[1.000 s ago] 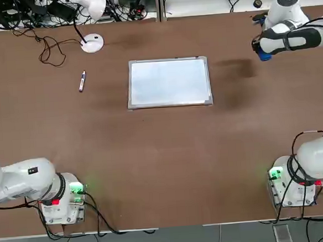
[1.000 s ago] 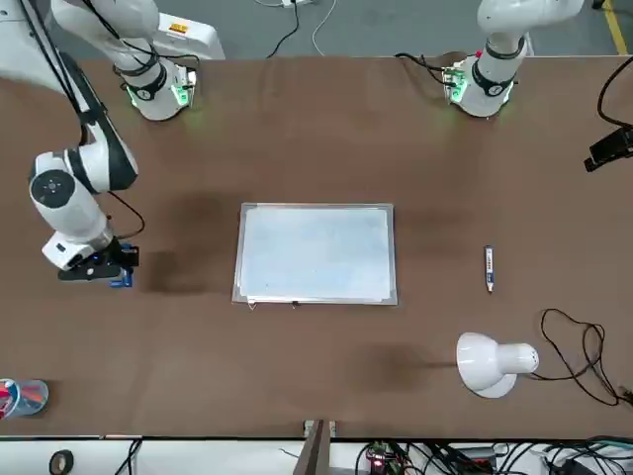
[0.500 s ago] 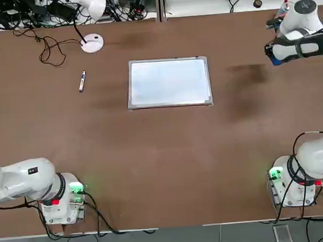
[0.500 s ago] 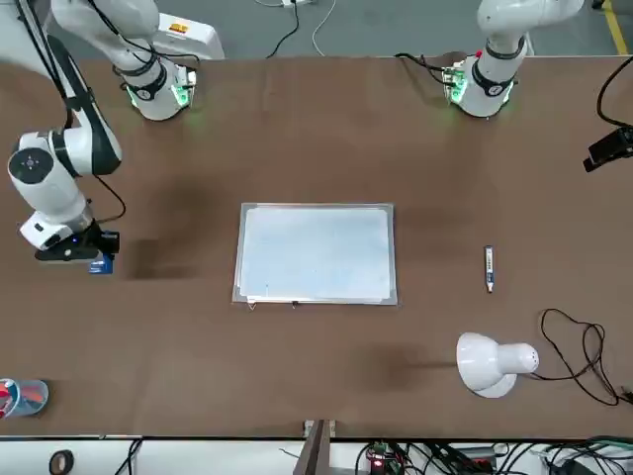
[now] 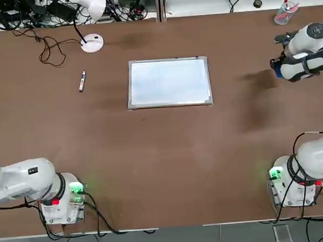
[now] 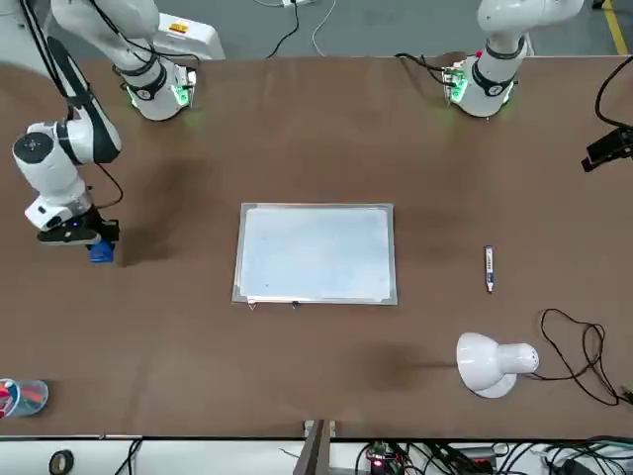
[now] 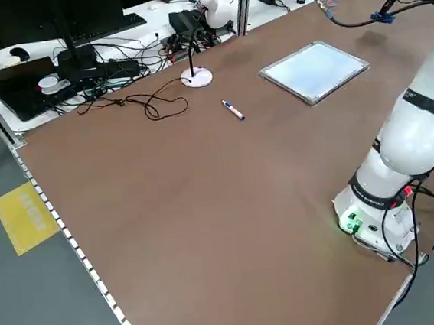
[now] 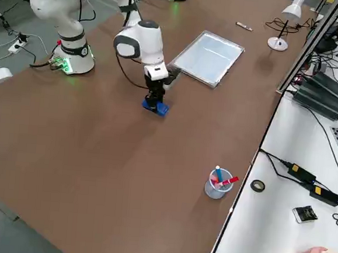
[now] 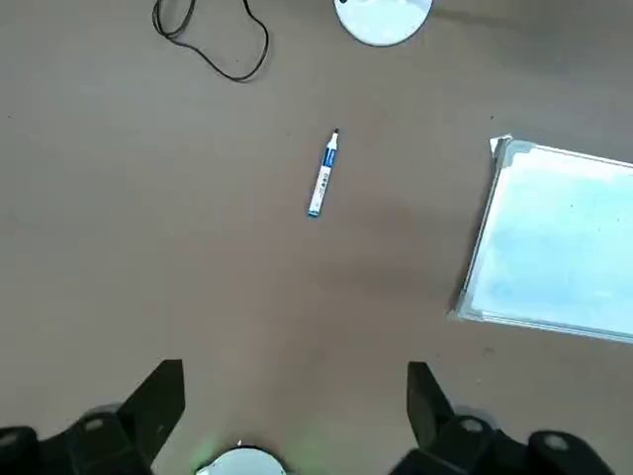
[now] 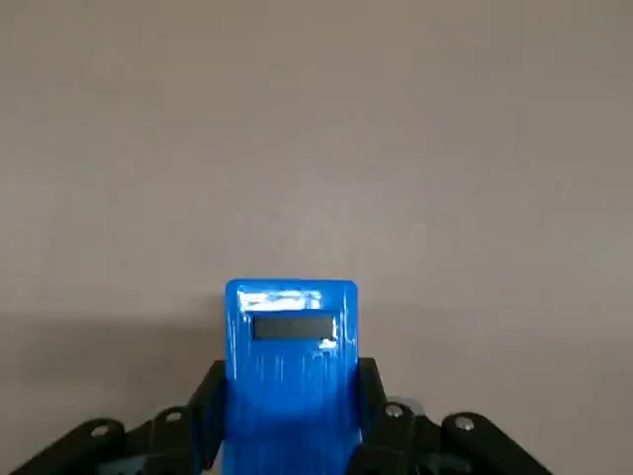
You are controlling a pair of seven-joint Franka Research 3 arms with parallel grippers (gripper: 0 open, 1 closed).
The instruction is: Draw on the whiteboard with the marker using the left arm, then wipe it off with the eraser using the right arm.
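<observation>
Between the right arm's fingers point(image 10: 208, 416), the eraser point(image 10: 292, 386) is gripped firmly, one finger bearing on each of two opposite sides. These fingers are closed down as far as its width permits. The eraser is a glossy blue block with rounded corners and a dark, narrow rectangular inset near its outer end. It is held above the table point(image 5: 169, 153), toward the robot's right side.

The left arm's fingers point(image 9: 158, 401) stand wide open and have hold of nothing. They are raised above the table, with the marker point(image 9: 322, 176) lying below and apart from them. The marker has a white body, a blue band and a dark end; it lies flat.

Well to the robot's left of the right fingers, the whiteboard point(image 5: 169, 83) lies flat on the table, between them and the marker. Its face is pale, and its frame is thin and silver-grey. Beyond the right fingers, on the side away from the robot, stands a clear cup point(image 5: 285, 14) containing pens. The lamp point(image 5: 92, 43) stands farther from the robot than the marker.
</observation>
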